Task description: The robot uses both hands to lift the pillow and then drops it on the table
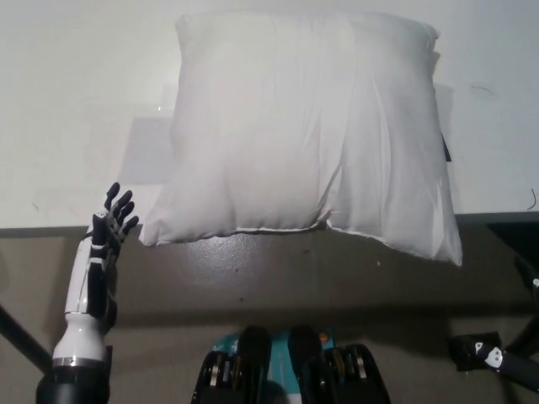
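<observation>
A large white pillow (303,126) lies on the white table (76,101), and its near edge and right corner hang over the table's front edge. My white left hand (105,244) is raised at the lower left with its dark fingers spread open. It sits just left of the pillow's near left corner without touching it. My black right hand (484,353) shows only partly at the bottom right, low and well clear of the pillow, and its shape is hard to make out.
The table's front edge (50,225) runs across the picture at mid height, with grey-brown floor (278,286) below it. A dark object (514,227) sits at the right, just under the table edge. Bare tabletop lies left of the pillow.
</observation>
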### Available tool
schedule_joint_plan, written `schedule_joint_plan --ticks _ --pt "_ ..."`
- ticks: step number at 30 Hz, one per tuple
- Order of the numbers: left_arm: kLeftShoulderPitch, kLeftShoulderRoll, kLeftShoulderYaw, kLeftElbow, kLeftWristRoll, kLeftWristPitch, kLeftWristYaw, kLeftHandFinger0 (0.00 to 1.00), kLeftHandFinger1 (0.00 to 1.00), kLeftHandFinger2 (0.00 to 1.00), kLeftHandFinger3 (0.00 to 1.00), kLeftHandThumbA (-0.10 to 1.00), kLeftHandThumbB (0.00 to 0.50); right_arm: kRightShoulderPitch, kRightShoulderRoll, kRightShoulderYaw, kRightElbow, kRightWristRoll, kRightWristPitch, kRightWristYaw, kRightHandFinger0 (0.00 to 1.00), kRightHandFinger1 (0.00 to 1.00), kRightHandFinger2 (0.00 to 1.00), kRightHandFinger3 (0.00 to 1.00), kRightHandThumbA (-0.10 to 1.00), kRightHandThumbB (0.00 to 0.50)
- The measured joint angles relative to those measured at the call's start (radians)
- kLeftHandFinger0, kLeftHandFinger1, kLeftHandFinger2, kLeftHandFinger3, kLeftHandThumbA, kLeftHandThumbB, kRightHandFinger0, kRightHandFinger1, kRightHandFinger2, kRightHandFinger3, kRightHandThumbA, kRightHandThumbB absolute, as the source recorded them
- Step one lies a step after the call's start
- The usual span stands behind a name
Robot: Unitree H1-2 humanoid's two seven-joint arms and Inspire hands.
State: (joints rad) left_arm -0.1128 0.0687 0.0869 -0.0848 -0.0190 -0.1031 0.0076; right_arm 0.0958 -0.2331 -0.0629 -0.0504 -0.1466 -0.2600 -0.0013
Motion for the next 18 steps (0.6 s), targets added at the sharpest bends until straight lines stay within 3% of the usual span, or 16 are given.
schedule_joint_plan --ticks 2,4,5,6,8,9,12,14,15,17,18 --pt "0.015 0.000 -0.002 -0.002 0.025 -0.022 0.002 1.00 1.00 1.00 1.00 1.00 0.246 0.002 0.007 0.001 -0.022 -0.013 0.000 0.000 1.00 1.00 1.00 1.00 1.00 0.241" --pt "0.033 0.000 -0.008 -0.003 0.049 -0.046 0.004 1.00 1.00 1.00 1.00 1.00 0.135 0.001 0.012 0.001 -0.055 -0.013 0.000 0.000 1.00 1.00 1.00 1.00 1.00 0.243" --pt "0.041 0.000 -0.010 -0.006 0.059 -0.053 0.005 1.00 1.00 1.00 1.00 1.00 0.125 -0.002 0.014 0.000 -0.069 -0.013 0.000 0.000 1.00 1.00 1.00 1.00 1.00 0.245" --pt "0.048 -0.002 -0.012 -0.010 0.066 -0.058 0.007 1.00 1.00 1.00 1.00 1.00 0.045 -0.004 0.015 0.000 -0.082 -0.012 0.000 0.000 1.00 1.00 1.00 1.00 1.00 0.243" --pt "0.058 -0.004 -0.013 -0.020 0.071 -0.064 0.010 1.00 1.00 1.00 1.00 1.00 0.187 -0.011 0.015 -0.003 -0.100 -0.010 0.000 0.000 1.00 1.00 1.00 1.00 1.00 0.231" --pt "0.059 -0.007 -0.013 -0.029 0.068 -0.066 0.011 1.00 1.00 1.00 1.00 1.00 0.225 -0.020 0.015 -0.006 -0.110 -0.006 0.001 0.001 1.00 1.00 1.00 1.00 1.00 0.223" --pt "0.047 -0.017 -0.012 -0.065 0.048 -0.064 0.011 1.00 1.00 1.00 1.00 1.00 0.225 -0.066 0.009 -0.024 -0.146 0.013 0.011 0.003 1.00 1.00 1.00 1.00 1.00 0.219" --pt "0.022 -0.021 -0.011 -0.089 0.031 -0.059 0.011 1.00 1.00 1.00 1.00 1.00 0.261 -0.114 -0.003 -0.041 -0.173 0.025 0.026 0.004 1.00 1.00 1.00 1.00 1.00 0.146" --pt "0.001 -0.020 -0.007 -0.093 0.023 -0.052 0.011 1.00 1.00 1.00 1.00 1.00 0.262 -0.147 -0.013 -0.051 -0.180 0.029 0.043 0.005 1.00 1.00 1.00 1.00 1.00 0.143" --pt "-0.049 -0.019 0.004 -0.099 0.005 -0.036 0.011 1.00 1.00 1.00 1.00 1.00 0.224 -0.218 -0.030 -0.070 -0.186 0.034 0.076 0.006 1.00 1.00 1.00 1.00 1.00 0.125" --pt "-0.086 -0.019 0.011 -0.101 -0.003 -0.028 0.013 1.00 1.00 1.00 1.00 1.00 0.211 -0.263 -0.042 -0.080 -0.188 0.038 0.098 0.006 1.00 1.00 1.00 1.00 1.00 0.154"
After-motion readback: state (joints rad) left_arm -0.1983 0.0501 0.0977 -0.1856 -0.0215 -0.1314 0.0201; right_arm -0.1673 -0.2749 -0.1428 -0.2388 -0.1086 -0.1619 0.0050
